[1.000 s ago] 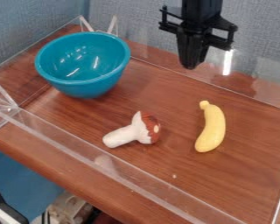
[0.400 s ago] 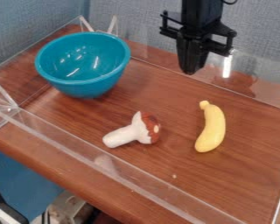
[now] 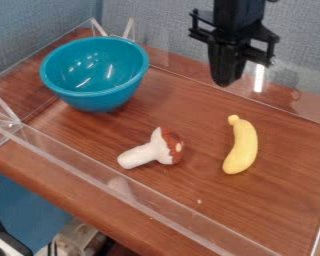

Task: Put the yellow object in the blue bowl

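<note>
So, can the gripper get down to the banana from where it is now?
Probably yes. The gripper hangs shut above the table, behind the banana, and nothing stands between them. The mushroom lies off to one side and the bowl is far away. It must open its jaws first.

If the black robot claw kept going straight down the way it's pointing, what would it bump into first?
Probably just the bare brown wooden table. The shut black gripper points down, and the small yellow plastic banana seems to lie nearer the camera, outside that line, though depth is hard to judge.
</note>
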Available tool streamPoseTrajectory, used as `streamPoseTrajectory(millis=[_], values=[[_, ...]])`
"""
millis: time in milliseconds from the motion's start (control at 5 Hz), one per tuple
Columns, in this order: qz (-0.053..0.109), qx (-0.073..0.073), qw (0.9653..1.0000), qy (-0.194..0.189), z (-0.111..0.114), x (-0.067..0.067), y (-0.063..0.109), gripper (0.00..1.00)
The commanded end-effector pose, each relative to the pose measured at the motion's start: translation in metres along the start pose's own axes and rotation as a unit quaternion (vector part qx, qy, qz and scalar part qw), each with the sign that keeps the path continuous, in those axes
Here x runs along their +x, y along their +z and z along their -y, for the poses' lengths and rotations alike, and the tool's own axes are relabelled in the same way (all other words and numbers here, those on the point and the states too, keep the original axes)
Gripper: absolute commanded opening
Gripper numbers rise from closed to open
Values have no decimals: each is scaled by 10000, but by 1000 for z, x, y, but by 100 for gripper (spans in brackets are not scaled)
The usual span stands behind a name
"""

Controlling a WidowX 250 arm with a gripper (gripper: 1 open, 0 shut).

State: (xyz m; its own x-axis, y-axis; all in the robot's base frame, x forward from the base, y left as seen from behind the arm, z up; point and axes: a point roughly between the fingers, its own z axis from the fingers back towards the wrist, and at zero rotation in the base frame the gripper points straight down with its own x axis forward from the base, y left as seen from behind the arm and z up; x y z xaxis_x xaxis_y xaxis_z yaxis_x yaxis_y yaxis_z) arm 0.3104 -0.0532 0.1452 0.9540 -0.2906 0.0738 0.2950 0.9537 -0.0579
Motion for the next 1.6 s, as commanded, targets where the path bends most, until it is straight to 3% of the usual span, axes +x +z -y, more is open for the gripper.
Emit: streamPoseTrajectory(millis=[0, 200, 600, 1200, 1400], values=[[339, 86, 9993, 124, 9, 2, 14, 0], [200, 138, 9995, 186, 9, 9, -6, 100], [-73, 315, 9991, 261, 10, 17, -50, 100], [-382, 471, 9969, 501, 28, 8, -112, 100], [-365, 473, 9969, 511, 28, 3, -116, 0]])
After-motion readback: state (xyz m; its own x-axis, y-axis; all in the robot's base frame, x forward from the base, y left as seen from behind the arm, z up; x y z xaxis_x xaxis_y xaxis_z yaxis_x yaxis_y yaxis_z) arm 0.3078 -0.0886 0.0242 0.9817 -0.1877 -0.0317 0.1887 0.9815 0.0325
